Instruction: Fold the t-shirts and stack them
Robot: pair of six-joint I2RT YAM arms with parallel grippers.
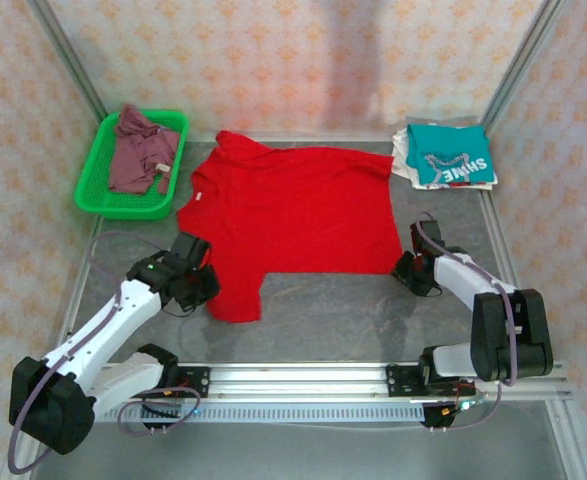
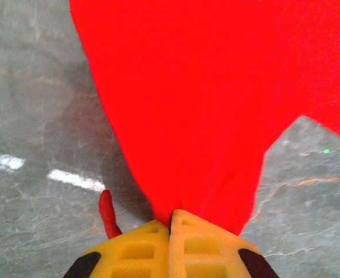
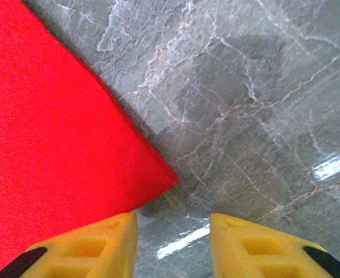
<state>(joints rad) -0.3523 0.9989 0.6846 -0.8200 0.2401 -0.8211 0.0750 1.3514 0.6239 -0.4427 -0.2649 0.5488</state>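
My left gripper (image 2: pixel 171 219) pinches the unfolded red shirt (image 1: pixel 293 210); my right gripper (image 3: pixel 172 223) is spread. The teal shirt (image 1: pixel 453 155) looks folded, and the mauve shirt (image 1: pixel 138 150) is left.

Red t-shirt (image 1: pixel 293 210) spread flat, mid surface (image 1: pixel 333 310), near-left sleeve drawn to a bunch. Teal "SHINE" t-shirt (image 1: pixel 451 155) folded, stacked atop whitish t-shirt (image 1: pixel 401 158), far right corner. Dusty mauve t-shirt (image 1: pixel 138 150) crumpled in basket (image 1: pixel 93 180), far left.
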